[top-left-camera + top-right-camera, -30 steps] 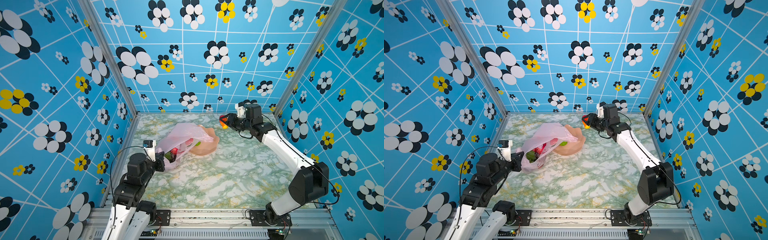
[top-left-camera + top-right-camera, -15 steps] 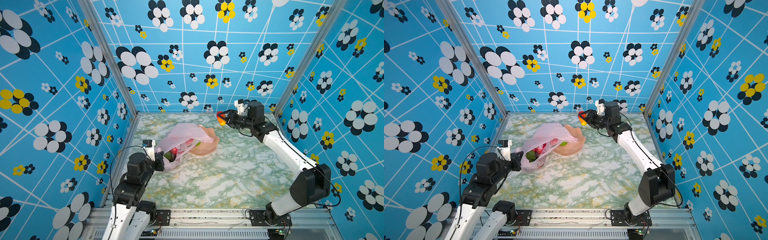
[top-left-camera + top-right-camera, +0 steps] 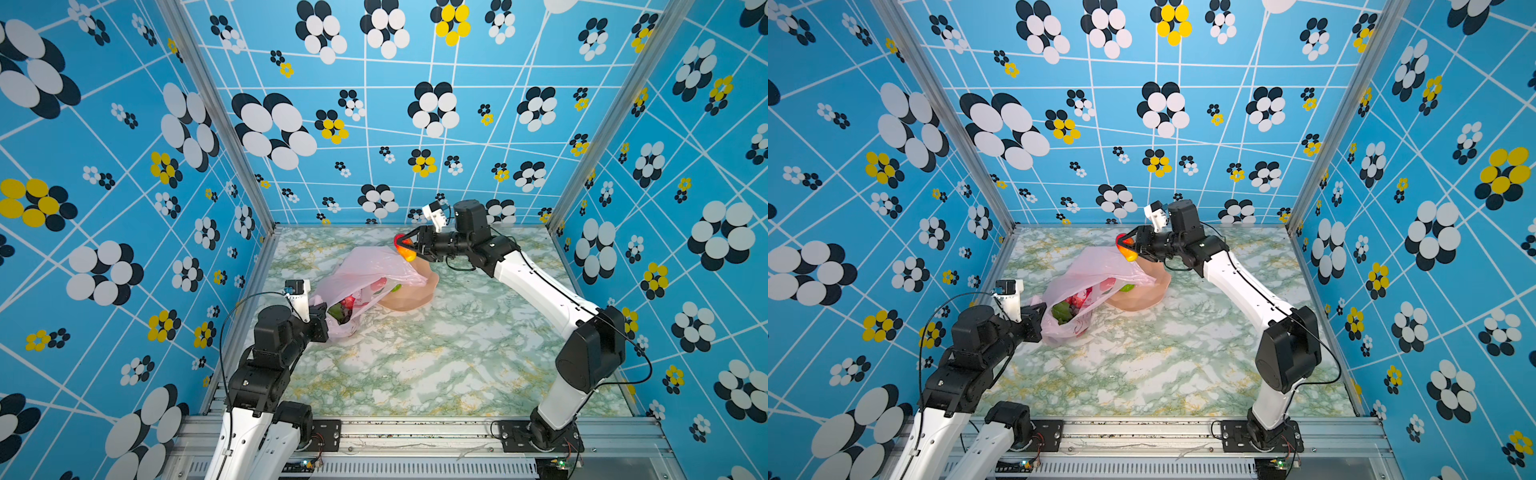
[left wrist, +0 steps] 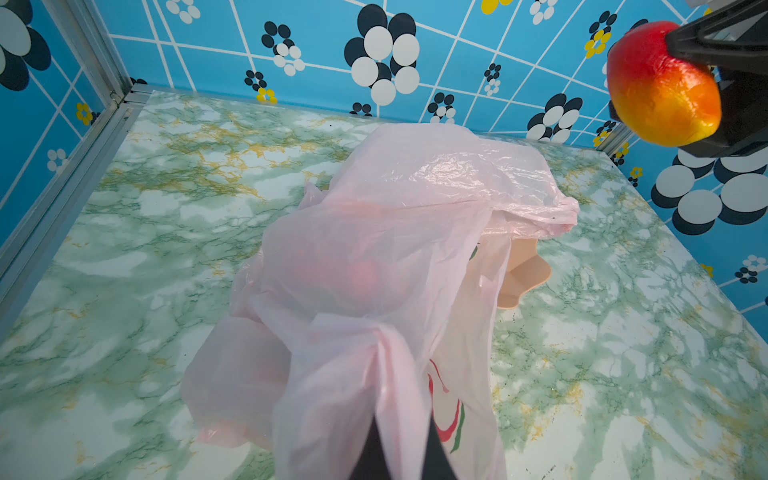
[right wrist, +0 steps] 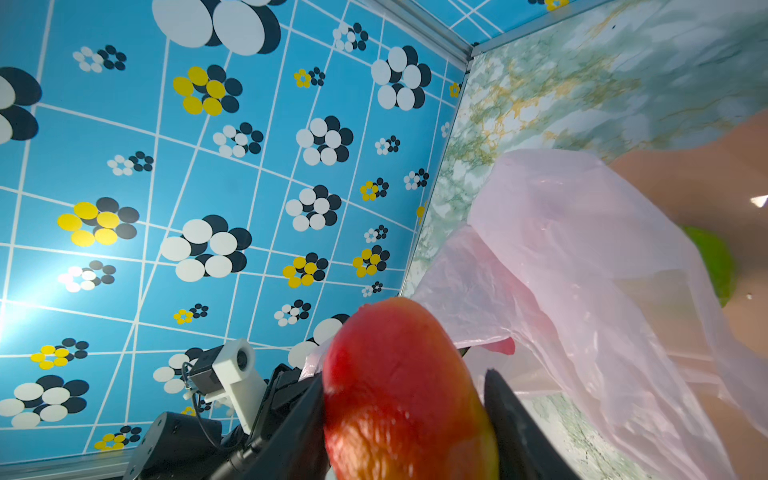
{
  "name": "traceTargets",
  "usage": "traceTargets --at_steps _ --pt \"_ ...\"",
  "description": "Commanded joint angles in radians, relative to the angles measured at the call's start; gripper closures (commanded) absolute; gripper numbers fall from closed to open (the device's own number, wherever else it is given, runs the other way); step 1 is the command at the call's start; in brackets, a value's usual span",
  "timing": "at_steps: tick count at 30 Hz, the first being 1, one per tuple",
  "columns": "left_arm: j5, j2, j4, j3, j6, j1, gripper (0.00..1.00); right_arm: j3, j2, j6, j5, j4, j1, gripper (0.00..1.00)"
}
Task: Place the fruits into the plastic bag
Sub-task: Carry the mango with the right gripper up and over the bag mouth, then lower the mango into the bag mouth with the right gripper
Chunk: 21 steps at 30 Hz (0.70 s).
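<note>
Got the mango [image 3: 404,248] clamped in my right gripper [image 3: 406,247], with the plastic bag [image 3: 365,270] just below it and the peach bowl [image 3: 415,297] under the bag's end. My left gripper [image 3: 323,321] is pinched shut on the bag's other end, with a green fruit [image 3: 337,311] showing inside. Green marble tabletop [image 3: 415,357], blue flower walls [image 3: 374,124] on 3 sides. Versus 1 second ago, the right gripper has carried the mango closer to the bag; left hasn't budged.

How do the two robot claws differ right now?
The left gripper pinches the plastic bag by its bunched edge, jaws shut, well above the table. The right gripper grips a mango-like fruit, jaws partway apart around it, raised in the air. Both are black and hold something.
</note>
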Motion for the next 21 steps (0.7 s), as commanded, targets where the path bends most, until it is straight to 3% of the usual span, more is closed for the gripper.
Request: traceTargets --at_steps 1,9,17,21 --pt "0.009 0.007 0.016 -0.015 0.002 0.01 1.0 0.043 0.04 -0.039 -0.027 -0.057 0.04 0.54" --pt "0.009 0.001 0.014 -0.014 0.002 0.012 1.0 0.167 0.138 -0.134 -0.045 -0.214 0.143 0.54" --pt "0.009 -0.008 0.014 -0.014 0.001 0.01 1.0 0.399 0.272 -0.313 -0.043 -0.555 0.219 0.54" --pt "0.007 -0.012 0.014 -0.015 0.001 0.011 1.0 0.431 0.307 -0.32 -0.033 -0.587 0.238 0.54"
